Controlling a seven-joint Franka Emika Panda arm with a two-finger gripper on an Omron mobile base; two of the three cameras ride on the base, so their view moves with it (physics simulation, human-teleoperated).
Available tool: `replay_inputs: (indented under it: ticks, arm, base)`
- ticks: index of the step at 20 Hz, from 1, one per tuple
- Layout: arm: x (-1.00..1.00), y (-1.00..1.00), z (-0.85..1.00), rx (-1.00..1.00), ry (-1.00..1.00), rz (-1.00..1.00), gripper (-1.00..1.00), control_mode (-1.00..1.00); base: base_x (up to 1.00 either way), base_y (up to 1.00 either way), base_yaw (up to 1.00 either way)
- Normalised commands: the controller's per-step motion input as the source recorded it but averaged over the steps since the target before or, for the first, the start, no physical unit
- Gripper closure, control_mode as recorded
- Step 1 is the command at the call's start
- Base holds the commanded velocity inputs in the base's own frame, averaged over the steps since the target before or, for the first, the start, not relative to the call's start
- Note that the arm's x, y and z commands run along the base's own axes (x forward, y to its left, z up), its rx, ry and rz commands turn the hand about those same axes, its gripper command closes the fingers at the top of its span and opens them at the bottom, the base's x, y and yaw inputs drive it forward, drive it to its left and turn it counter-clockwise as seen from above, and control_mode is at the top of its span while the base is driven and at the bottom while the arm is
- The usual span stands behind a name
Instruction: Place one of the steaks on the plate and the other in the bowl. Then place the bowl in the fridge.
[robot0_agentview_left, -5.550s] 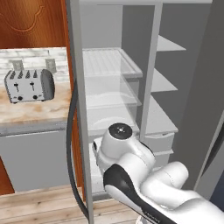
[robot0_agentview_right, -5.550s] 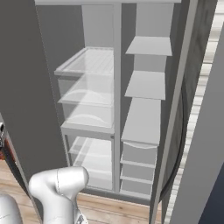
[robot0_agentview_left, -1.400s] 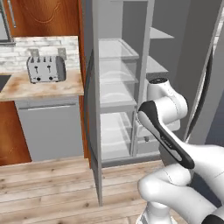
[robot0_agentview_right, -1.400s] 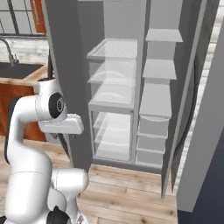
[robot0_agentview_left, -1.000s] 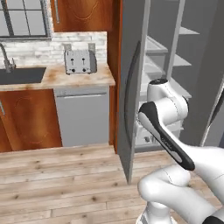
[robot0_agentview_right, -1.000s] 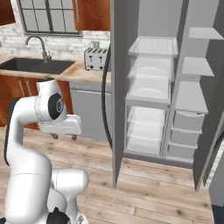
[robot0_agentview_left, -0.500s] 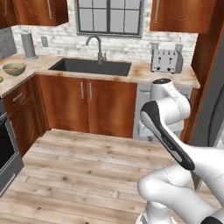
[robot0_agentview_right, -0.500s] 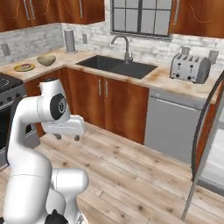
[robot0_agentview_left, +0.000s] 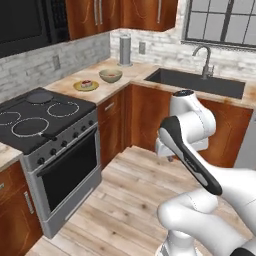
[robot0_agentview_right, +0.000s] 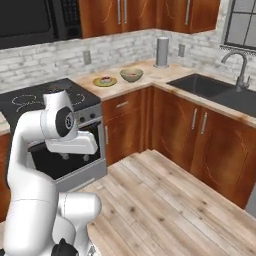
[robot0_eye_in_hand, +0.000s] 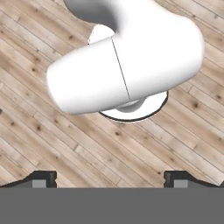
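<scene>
Left base view: bowl (robot0_agentview_left: 110, 75) on counter (robot0_agentview_left: 100, 82), far from jaws.

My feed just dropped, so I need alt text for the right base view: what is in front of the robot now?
On the corner counter ahead, a yellow plate carrying a steak sits beside the olive-tan bowl. A black stove stands to their left and a sink to their right. The white arm is folded low, gripper empty over the wooden floor.

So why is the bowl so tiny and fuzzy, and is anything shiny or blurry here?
Left base view: the bowl and plate sit far off on the counter, so they look small and soft. Right base view: even light, no strong glare, faint shadows on the wooden floor. Hand view: floor planks look sharp; the gripper points down at them.
</scene>
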Motion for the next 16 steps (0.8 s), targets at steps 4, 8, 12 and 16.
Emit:
replay_inputs:
  ticks: [4, 8, 12, 16]
  arm:
    - [0.00, 0.00, 0.00, 0.00, 0.00, 0.00, -1.00, 1.00]
    - [0.00, 0.00, 0.00, 0.00, 0.00, 0.00, -1.00, 1.00]
    - [0.00, 0.00, 0.00, 0.00, 0.00, 0.00, -1.00, 1.00]
    - [0.00, 0.00, 0.00, 0.00, 0.00, 0.00, -1.00, 1.00]
  base:
    - [0.97, 0.12, 0.12]
    - [0.93, 0.01, -0.12]
    - [1.00, -0.21, -0.01]
    - [1.00, -0.57, 0.01]
